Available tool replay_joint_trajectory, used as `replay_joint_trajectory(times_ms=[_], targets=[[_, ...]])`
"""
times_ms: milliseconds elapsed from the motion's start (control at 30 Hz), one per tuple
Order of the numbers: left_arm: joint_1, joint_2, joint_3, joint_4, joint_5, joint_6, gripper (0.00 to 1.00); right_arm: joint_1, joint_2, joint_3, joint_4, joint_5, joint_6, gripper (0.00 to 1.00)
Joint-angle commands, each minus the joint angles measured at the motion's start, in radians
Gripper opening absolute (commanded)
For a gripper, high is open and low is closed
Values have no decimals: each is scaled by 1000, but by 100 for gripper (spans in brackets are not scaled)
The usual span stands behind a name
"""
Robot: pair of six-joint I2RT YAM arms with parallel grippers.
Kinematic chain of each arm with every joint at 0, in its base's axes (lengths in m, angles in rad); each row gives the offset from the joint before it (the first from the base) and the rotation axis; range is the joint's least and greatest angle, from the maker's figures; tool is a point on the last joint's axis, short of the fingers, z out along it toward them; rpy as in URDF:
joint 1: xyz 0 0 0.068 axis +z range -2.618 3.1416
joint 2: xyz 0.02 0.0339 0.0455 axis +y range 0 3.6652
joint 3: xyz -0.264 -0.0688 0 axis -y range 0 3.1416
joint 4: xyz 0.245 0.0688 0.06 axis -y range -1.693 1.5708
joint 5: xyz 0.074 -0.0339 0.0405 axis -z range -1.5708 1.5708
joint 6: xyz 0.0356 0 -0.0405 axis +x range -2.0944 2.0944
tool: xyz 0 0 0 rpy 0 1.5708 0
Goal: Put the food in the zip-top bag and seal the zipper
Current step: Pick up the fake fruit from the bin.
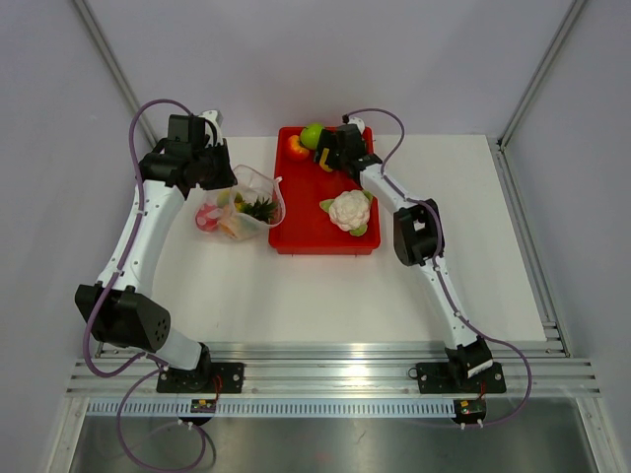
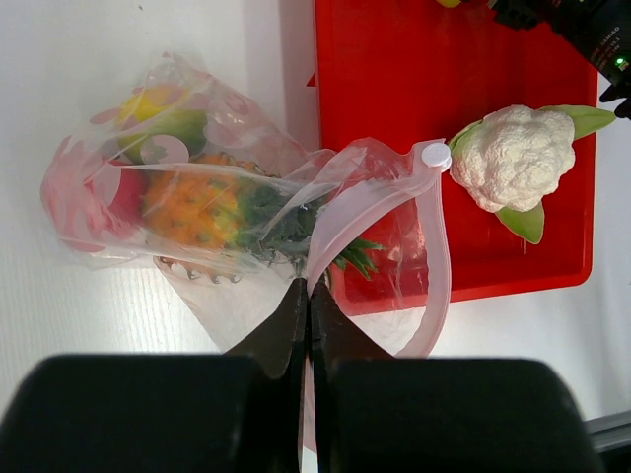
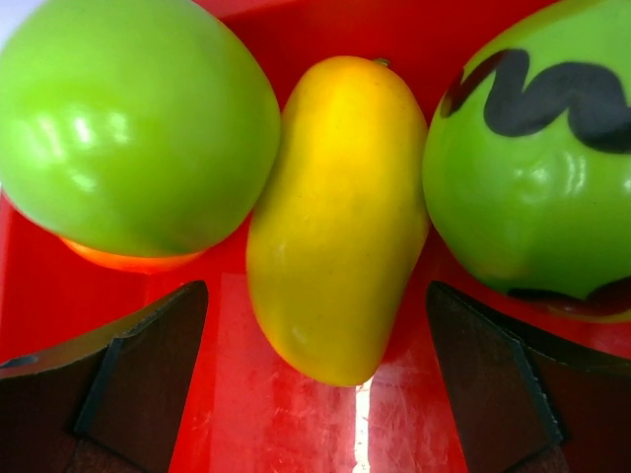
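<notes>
The clear zip-top bag (image 1: 242,209) lies left of the red tray (image 1: 306,241), its mouth held open. It holds the orange pineapple (image 2: 197,209), a red fruit (image 2: 123,192) and a yellow-green fruit (image 2: 163,113). My left gripper (image 2: 308,288) is shut on the bag's rim next to the pink zipper strip (image 2: 439,266). My right gripper (image 3: 315,374) is open at the tray's far end, its fingers on either side of a yellow mango (image 3: 335,217). Green fruits (image 3: 128,118) flank the mango. The white cauliflower (image 1: 348,211) lies in the tray.
An orange-red fruit (image 1: 296,146) sits at the tray's far left corner, beside a green fruit (image 1: 313,133). The table's white top (image 1: 325,296) spreads in front of the tray. Metal frame rails (image 1: 532,236) run along the right edge.
</notes>
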Motion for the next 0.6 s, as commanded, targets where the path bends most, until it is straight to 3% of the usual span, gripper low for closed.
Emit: replay_joint_trajectory(times_ms=[0, 233, 467, 567], targets=[[3, 7, 7, 39, -6, 13, 0, 13, 33, 76, -31, 43, 4, 99], [3, 10, 8, 37, -4, 13, 0, 13, 33, 75, -25, 46, 2, 97], [3, 9, 10, 34, -5, 15, 0, 13, 4, 21, 8, 43, 19, 83], [3, 7, 10, 34, -6, 15, 0, 14, -34, -40, 45, 40, 30, 71]])
